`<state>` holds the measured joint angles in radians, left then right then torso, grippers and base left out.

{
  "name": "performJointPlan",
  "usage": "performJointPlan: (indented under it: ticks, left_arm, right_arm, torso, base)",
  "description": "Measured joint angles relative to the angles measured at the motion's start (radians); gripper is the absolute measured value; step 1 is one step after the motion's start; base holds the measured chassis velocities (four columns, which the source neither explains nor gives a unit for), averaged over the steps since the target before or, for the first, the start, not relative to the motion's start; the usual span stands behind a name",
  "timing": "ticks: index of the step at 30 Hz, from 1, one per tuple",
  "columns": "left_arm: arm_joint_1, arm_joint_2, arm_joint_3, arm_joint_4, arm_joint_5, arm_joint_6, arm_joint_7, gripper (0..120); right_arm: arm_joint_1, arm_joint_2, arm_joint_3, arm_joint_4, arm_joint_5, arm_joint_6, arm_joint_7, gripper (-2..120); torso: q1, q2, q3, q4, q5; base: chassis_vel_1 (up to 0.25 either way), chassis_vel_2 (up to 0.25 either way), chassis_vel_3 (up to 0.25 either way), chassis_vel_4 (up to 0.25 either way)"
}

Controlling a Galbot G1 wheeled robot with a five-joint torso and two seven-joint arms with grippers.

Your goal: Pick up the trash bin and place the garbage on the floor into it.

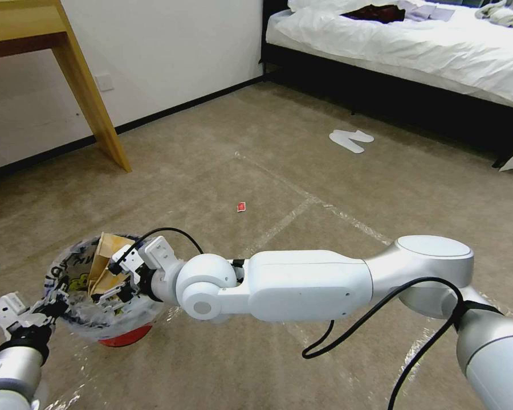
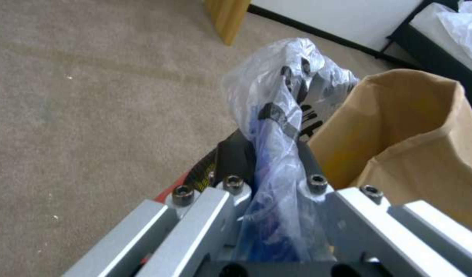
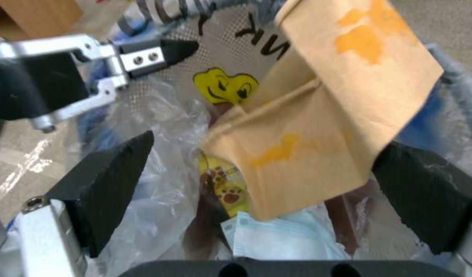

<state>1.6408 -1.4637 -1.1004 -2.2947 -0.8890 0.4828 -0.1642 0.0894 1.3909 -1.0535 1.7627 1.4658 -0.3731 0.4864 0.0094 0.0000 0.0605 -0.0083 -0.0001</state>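
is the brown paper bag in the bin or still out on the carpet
In. The brown paper bag stands inside the trash bin, its top poking above the rim, between the open right gripper fingers.

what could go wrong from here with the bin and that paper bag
The brown paper bag stands tall above the trash bin rim, so it may tip out or snag the open right gripper as it lifts. The left gripper pinches mostly thin plastic liner at the rim, which could slip or tear. A red wrapper remains on the floor.
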Motion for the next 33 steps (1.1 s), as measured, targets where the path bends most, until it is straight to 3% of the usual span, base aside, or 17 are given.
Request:
performJointPlan:
  ticks: [18, 24, 25, 26, 28, 29, 31, 33]
  left_arm:
    - [-0.009, 0.000, -0.006, 0.017, -0.001, 0.001, -0.005, 5]
    - [-0.009, 0.004, -0.020, 0.016, 0.004, 0.001, -0.006, 5]
    - [-0.010, 0.007, -0.027, 0.021, 0.009, 0.000, -0.005, 5]
    - [-0.010, 0.007, -0.027, 0.021, 0.009, 0.000, -0.005, 5]
    - [-0.015, 0.010, -0.034, 0.023, 0.015, -0.003, -0.004, 5]
    - [-0.015, 0.010, -0.034, 0.023, 0.015, -0.003, -0.004, 5]
    - [-0.019, 0.012, -0.039, 0.023, 0.015, -0.004, -0.004, 5]
    - [-0.019, 0.012, -0.040, 0.023, 0.015, -0.005, -0.004, 5]
  right_arm:
    - [-0.030, -0.044, 0.087, 0.110, 0.028, 0.043, 0.013, 100]
    - [-0.116, -0.122, 0.357, 0.132, -0.083, 0.107, -0.015, 100]
    - [-0.166, -0.194, 0.482, 0.149, -0.154, 0.157, -0.054, 100]
    - [-0.166, -0.194, 0.482, 0.149, -0.154, 0.157, -0.054, 100]
    - [-0.235, -0.322, 0.641, 0.168, -0.262, 0.256, -0.117, 100]
    - [-0.235, -0.322, 0.641, 0.168, -0.262, 0.256, -0.117, 100]
    - [-0.334, -0.411, 0.825, 0.192, -0.367, 0.314, -0.178, 100]
    - [-0.363, -0.426, 0.871, 0.199, -0.387, 0.323, -0.187, 100]
  torso:
    - [0.000, 0.000, 0.000, 0.0001, 0.0000]
    - [0.000, 0.000, 0.000, 0.0003, 0.0001]
    - [0.000, 0.000, 0.000, 0.0004, 0.0004]
    - [0.000, 0.000, 0.000, 0.0004, 0.0004]
    - [0.000, 0.000, 0.000, 0.0000, 0.0005]
    - [0.000, 0.000, 0.000, 0.0000, 0.0005]
    - [0.000, 0.000, 0.000, -0.0006, 0.0008]
    - [0.000, 0.000, 0.000, -0.0006, 0.0007]
  base:
    - [0.000, 0.000, 0.000, 0.000]
    - [0.000, 0.000, 0.000, 0.000]
    - [0.000, 0.000, 0.000, 0.000]
    - [0.000, 0.000, 0.000, 0.000]
    - [0.000, 0.000, 0.000, 0.000]
    - [0.000, 0.000, 0.000, 0.000]
    - [0.000, 0.000, 0.000, 0.000]
    - [0.000, 0.000, 0.000, 0.000]
